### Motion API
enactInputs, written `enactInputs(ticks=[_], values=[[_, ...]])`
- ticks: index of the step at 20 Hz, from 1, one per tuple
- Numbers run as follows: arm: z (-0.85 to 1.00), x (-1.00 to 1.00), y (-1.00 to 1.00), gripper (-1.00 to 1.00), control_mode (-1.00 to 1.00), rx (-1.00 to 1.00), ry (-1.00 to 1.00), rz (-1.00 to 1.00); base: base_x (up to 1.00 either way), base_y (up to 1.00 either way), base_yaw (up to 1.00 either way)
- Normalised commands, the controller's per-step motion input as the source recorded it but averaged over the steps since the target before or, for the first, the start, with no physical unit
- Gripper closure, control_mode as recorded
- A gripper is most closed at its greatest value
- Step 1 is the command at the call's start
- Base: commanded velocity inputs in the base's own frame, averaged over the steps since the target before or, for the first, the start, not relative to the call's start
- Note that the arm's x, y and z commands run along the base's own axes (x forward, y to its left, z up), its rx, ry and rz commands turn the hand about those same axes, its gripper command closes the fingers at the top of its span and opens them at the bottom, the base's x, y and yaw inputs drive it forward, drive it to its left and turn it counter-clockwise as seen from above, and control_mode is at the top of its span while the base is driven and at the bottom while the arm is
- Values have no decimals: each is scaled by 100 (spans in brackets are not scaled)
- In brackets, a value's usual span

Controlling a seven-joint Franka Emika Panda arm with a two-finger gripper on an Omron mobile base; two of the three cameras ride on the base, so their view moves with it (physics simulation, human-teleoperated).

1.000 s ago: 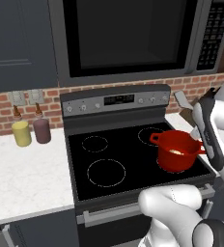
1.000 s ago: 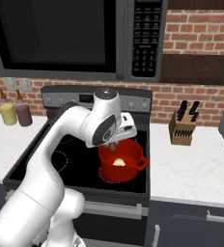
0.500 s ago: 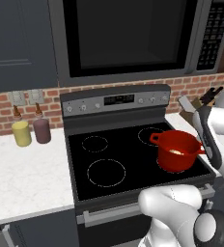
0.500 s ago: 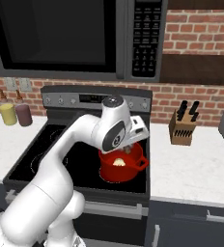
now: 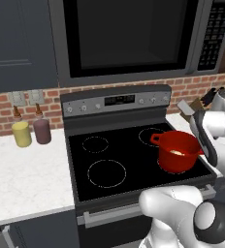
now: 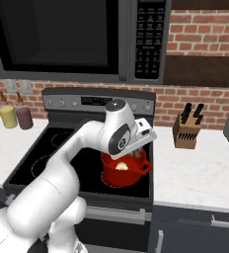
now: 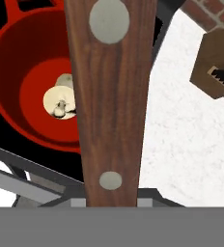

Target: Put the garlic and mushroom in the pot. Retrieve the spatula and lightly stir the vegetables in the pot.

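The red pot [image 6: 122, 170] stood on the stove's [image 5: 109, 160] front right burner, at about 4 o'clock from the cooktop's centre in the left base view; two pale items lay on its floor, touching each other (the rounder one read as the garlic [image 7: 57, 103], the piece at its 12 o'clock as the mushroom [image 7: 65, 81], partly hidden). The gripper [image 6: 136, 148] hung just above the pot's rim, clenched on the spatula [image 7: 111, 96]; in the hand view the brown wooden handle with two grey rivets ran from 6 to 12 o'clock, covering the pot's right side. The knife block [image 6: 185, 129] sat on the white counter [image 6: 195, 170] at 3 o'clock from the pot; a yellow canister [image 5: 22, 134] and a maroon canister [image 5: 42, 131] stood side by side at 9 o'clock from the stove.
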Motion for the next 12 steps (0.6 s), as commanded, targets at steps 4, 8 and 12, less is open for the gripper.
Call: enactInputs(ticks=[4, 8, 12], values=[[2, 26, -8, 100, -100, -2, 16, 0, 0, 0, 0], [0, 16, -5, 100, -100, -7, 16, 0, 0, 0, 0], [-1, 17, -7, 100, -100, -13, 5, 0, 0, 0, 0]])
